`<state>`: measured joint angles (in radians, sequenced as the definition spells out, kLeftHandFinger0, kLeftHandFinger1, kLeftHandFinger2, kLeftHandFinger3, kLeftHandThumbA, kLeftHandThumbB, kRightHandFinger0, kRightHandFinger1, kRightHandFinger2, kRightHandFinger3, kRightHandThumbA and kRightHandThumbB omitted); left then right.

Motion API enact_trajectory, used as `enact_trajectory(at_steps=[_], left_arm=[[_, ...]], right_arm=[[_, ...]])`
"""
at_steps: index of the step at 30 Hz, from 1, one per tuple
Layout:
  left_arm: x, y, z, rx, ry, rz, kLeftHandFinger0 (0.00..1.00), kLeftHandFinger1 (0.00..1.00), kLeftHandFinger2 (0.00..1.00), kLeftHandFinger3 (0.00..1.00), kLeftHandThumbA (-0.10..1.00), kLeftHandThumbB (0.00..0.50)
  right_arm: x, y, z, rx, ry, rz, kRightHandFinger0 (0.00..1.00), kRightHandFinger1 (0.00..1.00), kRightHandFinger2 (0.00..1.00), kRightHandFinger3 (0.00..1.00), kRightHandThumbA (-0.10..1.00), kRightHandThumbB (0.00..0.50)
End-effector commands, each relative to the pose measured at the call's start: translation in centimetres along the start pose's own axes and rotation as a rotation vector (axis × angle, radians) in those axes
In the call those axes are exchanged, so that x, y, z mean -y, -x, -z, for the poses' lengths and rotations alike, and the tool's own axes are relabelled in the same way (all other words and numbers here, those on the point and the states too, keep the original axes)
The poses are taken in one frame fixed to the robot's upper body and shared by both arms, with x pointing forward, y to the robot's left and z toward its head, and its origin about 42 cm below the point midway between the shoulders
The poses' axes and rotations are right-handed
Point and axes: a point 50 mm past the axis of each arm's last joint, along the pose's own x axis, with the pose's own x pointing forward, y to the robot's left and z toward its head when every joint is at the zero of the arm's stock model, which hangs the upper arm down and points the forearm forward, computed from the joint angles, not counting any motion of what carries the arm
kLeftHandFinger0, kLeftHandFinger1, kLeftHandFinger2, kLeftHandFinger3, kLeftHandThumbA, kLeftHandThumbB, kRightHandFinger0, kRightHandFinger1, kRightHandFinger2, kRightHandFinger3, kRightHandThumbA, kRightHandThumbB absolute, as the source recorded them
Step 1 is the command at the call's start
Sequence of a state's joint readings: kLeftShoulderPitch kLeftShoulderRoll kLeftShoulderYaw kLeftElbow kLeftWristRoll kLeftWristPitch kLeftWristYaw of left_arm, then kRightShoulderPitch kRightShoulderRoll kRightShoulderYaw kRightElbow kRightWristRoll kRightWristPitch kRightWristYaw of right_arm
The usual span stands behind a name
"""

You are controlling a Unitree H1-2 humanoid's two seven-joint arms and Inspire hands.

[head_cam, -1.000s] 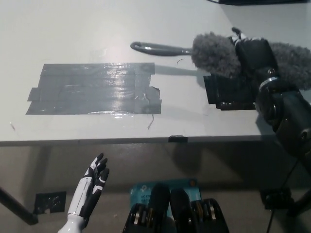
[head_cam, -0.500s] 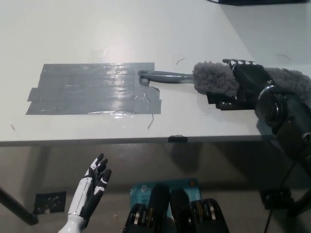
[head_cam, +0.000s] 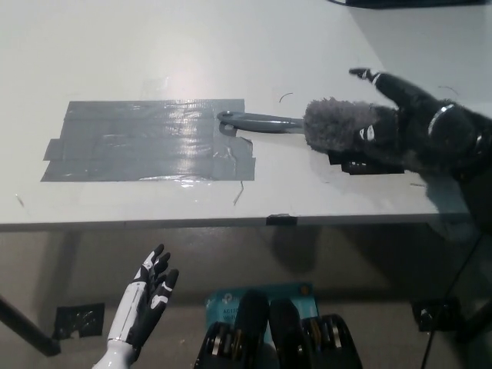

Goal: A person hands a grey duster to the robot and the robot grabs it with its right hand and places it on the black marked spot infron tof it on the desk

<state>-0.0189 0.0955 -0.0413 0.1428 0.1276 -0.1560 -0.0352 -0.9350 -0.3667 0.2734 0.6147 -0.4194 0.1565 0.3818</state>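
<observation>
The right hand (head_cam: 411, 115) lies fingers spread, gripping nothing, over the duster (head_cam: 338, 127) on the table (head_cam: 192, 46); its handle points to nine o'clock, tip touching the grey patch (head_cam: 146, 142). The left hand (head_cam: 146, 296) rests open below.

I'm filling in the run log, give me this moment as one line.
right hand: open, over duster head | grey duster: lying on desk, handle tip at right edge of grey taped spot | left hand: open, resting below desk edge
</observation>
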Motion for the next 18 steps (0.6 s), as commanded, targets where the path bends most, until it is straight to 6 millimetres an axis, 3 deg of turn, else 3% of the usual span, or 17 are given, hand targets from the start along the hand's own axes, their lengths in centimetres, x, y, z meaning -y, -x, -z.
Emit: enact_trajectory(at_steps=[1, 4, 5, 7, 10, 14, 15, 16, 17, 18], left_arm=[[-0.6, -1.8, -2.2, 0.099, -0.049, 0.018, 0.99, 1.00, 1.00, 1.00, 0.83, 0.120], [-0.6, -1.9, -2.1, 0.109, -0.046, 0.020, 0.99, 1.00, 1.00, 1.00, 0.82, 0.118], [-0.7, -1.9, -2.1, 0.106, -0.048, 0.021, 0.99, 1.00, 1.00, 1.00, 0.82, 0.128], [-0.6, -1.9, -2.0, 0.105, -0.051, 0.023, 0.99, 1.00, 1.00, 1.00, 0.82, 0.126], [-0.6, -2.0, -2.0, 0.102, -0.052, 0.021, 0.98, 1.00, 1.00, 1.00, 0.82, 0.122], [-0.7, -2.1, -2.0, 0.101, -0.042, 0.015, 0.98, 1.00, 1.00, 1.00, 0.80, 0.119], [-0.6, -2.1, -2.0, 0.099, -0.043, 0.013, 0.98, 1.00, 1.00, 1.00, 0.80, 0.118], [-0.7, -2.0, -1.9, 0.096, -0.043, 0.012, 0.98, 1.00, 1.00, 1.00, 0.80, 0.117], [-0.6, -1.9, -1.8, 0.091, -0.038, 0.009, 0.98, 1.00, 1.00, 1.00, 0.80, 0.113], [-0.5, -1.8, -1.6, 0.088, -0.036, 0.008, 0.98, 1.00, 1.00, 1.00, 0.80, 0.112]], right_arm=[[20.4, 16.5, -15.3, 0.824, -0.386, 0.060, 1.00, 1.00, 1.00, 1.00, 0.80, 0.500], [19.4, 19.0, -15.6, 0.884, -0.377, 0.213, 1.00, 1.00, 1.00, 1.00, 0.95, 0.499], [18.3, 19.6, -15.5, 0.896, -0.371, 0.244, 1.00, 1.00, 1.00, 1.00, 0.90, 0.479], [16.7, 20.4, -15.1, 0.905, -0.358, 0.267, 1.00, 1.00, 1.00, 1.00, 0.84, 0.490], [13.7, 21.5, -14.3, 0.909, -0.340, 0.286, 1.00, 1.00, 1.00, 1.00, 0.82, 0.450], [7.4, 23.3, -12.2, 0.903, -0.340, 0.284, 1.00, 1.00, 1.00, 1.00, 0.80, 0.404], [5.1, 23.7, -11.4, 0.889, -0.350, 0.289, 1.00, 1.00, 1.00, 1.00, 0.78, 0.403], [4.3, 23.9, -11.2, 0.882, -0.356, 0.289, 1.00, 1.00, 1.00, 1.00, 0.78, 0.403], [2.0, 24.0, -10.2, 0.841, -0.379, 0.285, 1.00, 1.00, 1.00, 1.00, 0.82, 0.421], [-0.1, 23.9, -9.2, 0.805, -0.412, 0.285, 1.00, 1.00, 1.00, 1.00, 0.84, 0.409]])
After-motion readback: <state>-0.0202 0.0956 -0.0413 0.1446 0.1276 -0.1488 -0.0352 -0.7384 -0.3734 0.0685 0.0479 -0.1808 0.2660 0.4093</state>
